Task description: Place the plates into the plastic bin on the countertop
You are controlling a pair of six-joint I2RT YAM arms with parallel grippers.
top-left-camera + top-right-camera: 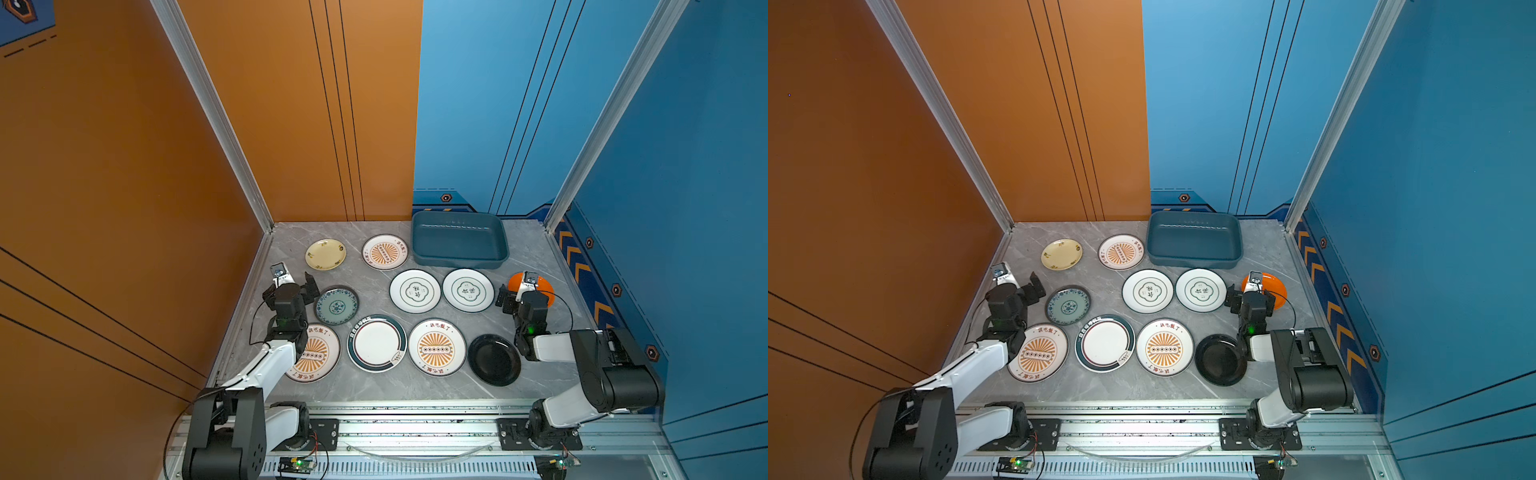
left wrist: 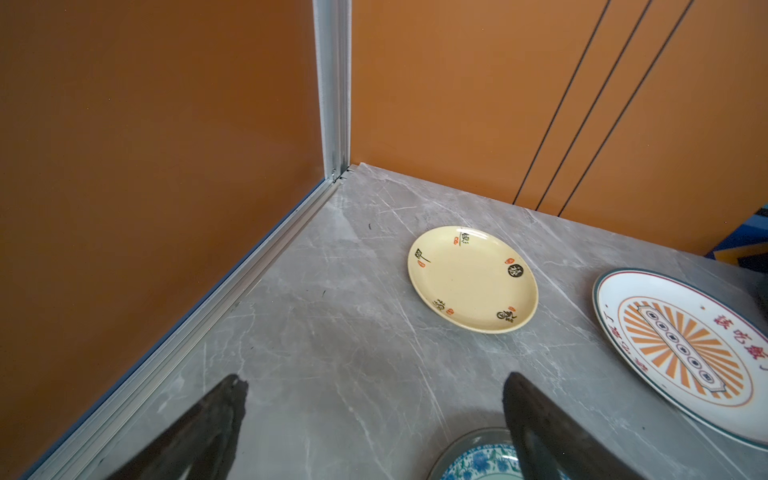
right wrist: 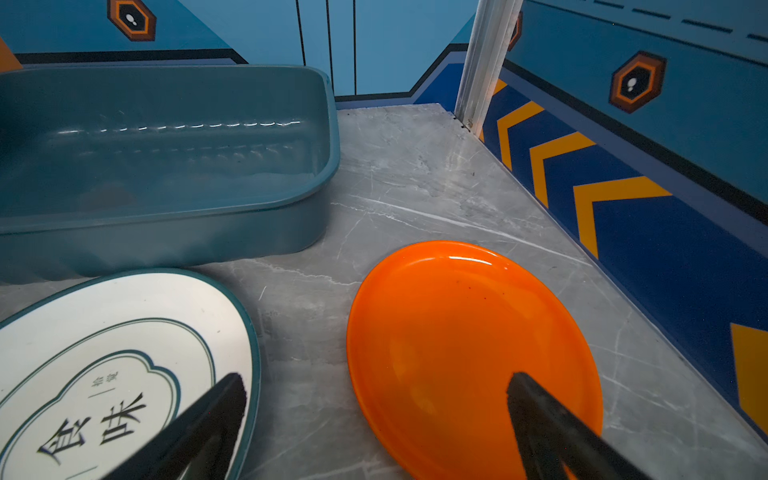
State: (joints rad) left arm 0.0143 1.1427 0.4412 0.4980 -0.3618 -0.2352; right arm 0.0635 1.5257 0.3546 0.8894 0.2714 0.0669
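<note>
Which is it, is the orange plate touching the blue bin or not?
Apart. The right wrist view shows bare grey countertop between the orange plate and the blue bin.

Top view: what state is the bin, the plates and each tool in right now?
Dark teal rectangular plastic bin: upright, empty.
Ten round plates: flat on the grey marble countertop, unstacked, none binned.
Left tool: open, empty, beside the teal patterned plate.
Right tool: open, empty, partly over the glossy orange plate.

Orange wall (image 1: 124,166), blue wall (image 1: 685,166), aluminium post (image 1: 216,112)
</note>
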